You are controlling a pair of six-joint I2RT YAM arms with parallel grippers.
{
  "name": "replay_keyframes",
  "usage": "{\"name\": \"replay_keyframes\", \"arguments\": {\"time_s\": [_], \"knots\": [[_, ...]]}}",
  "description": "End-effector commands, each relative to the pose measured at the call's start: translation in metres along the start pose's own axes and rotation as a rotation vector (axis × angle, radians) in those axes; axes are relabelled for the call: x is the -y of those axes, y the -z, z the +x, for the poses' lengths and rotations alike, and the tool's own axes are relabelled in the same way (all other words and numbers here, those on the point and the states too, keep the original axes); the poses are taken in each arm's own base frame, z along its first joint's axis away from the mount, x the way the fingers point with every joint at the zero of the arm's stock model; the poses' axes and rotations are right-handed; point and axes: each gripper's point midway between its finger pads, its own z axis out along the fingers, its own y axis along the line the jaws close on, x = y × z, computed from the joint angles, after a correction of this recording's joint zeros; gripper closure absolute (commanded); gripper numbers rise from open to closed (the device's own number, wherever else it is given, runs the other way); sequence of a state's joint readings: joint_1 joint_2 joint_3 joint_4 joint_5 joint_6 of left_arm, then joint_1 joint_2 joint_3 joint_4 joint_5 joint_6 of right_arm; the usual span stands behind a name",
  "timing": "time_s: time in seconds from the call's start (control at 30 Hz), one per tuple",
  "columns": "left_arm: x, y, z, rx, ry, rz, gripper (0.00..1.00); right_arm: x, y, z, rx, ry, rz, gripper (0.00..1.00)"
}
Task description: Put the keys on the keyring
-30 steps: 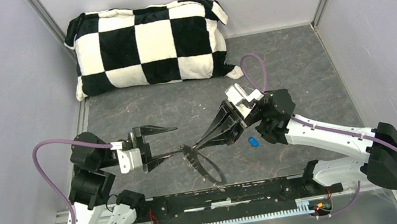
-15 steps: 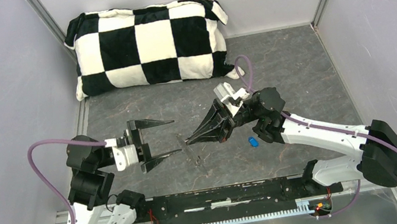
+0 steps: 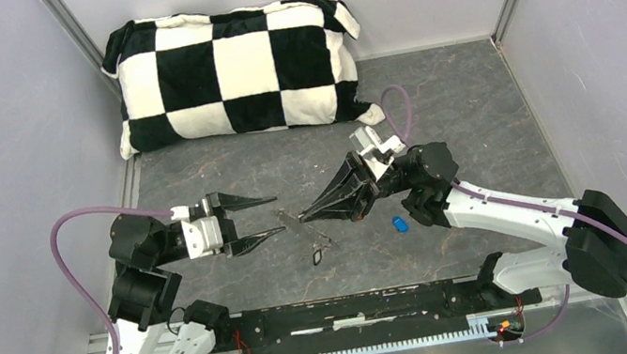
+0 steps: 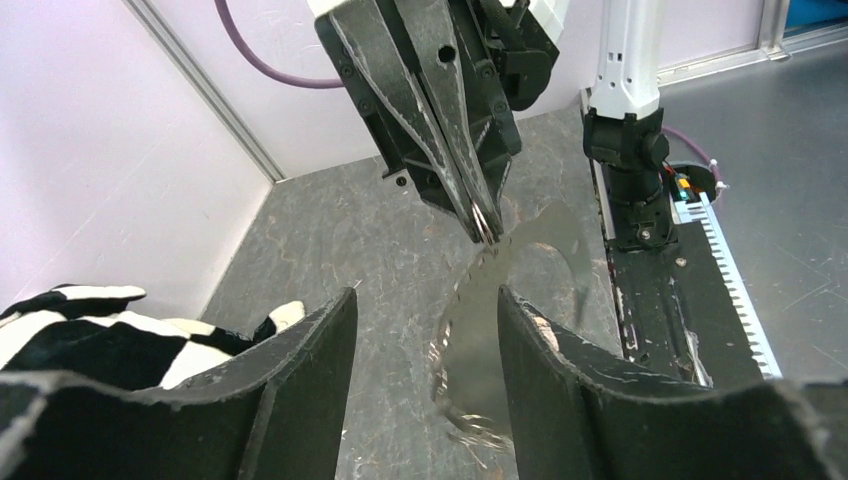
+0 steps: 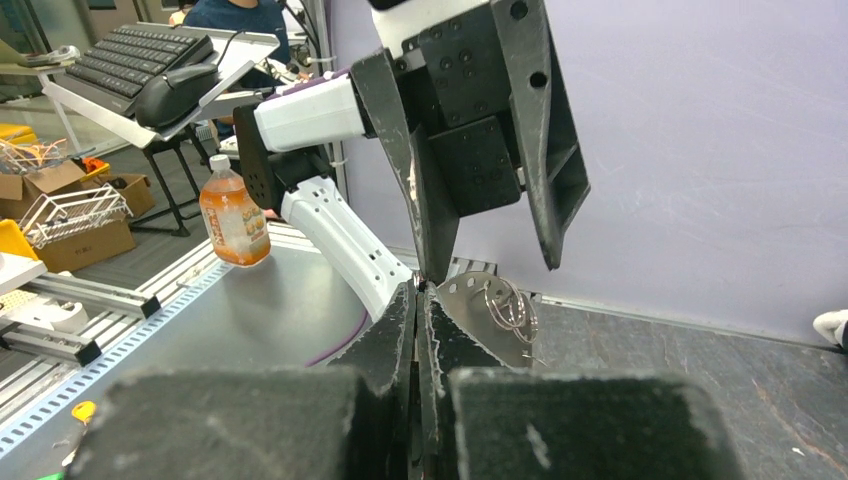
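Note:
The keyring [image 3: 312, 242] hangs edge-on as a thin silvery line from the tips of my right gripper [image 3: 302, 218], which is shut on its upper edge. In the left wrist view the keyring [image 4: 490, 330] is a blurred pale arc under the right gripper [image 4: 485, 225]. In the right wrist view the keyring [image 5: 480, 310], with small rings on it, sits beside my closed right gripper [image 5: 420, 290]. My left gripper [image 3: 280, 213] is open and empty just left of it, and the ring shows beyond it in the left wrist view [image 4: 425, 300]. The blue-headed key [image 3: 400, 224] lies on the floor under the right wrist. I cannot make out the black-headed key.
A black-and-white chequered pillow [image 3: 236, 70] lies at the back. Grey walls close in the left and right sides. A black rail [image 3: 359, 308] runs along the near edge between the arm bases. An orange bottle [image 5: 232, 220] stands outside the cell.
The keyring went from a wide open loop between the grippers to an edge-on line hanging from the right gripper. The left gripper barely moved and stayed open.

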State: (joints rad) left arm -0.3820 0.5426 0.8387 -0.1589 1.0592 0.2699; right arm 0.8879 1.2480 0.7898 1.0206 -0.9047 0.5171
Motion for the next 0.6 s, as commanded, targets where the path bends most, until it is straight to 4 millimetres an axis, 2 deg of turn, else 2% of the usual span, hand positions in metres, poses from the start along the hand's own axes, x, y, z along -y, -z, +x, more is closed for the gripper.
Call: {"name": "replay_keyframes", "arguments": {"time_s": [0.0,0.27,0.47,0.57], "knots": [[0.008,0.003,-0.006,0.005,-0.064,0.045,0.44,-0.005,-0.001,-0.03,0.11,0.071,-0.009,1.0],[0.007,0.001,-0.016,0.025,-0.084,0.061,0.44,-0.002,-0.003,-0.031,0.142,0.04,-0.019,1.0],[0.01,-0.001,-0.013,0.028,-0.06,0.092,0.63,0.021,-0.005,-0.019,0.096,0.037,0.064,1.0],[0.011,-0.003,-0.009,0.021,-0.021,0.108,0.66,0.028,-0.004,-0.016,0.089,0.042,0.102,1.0]]}}
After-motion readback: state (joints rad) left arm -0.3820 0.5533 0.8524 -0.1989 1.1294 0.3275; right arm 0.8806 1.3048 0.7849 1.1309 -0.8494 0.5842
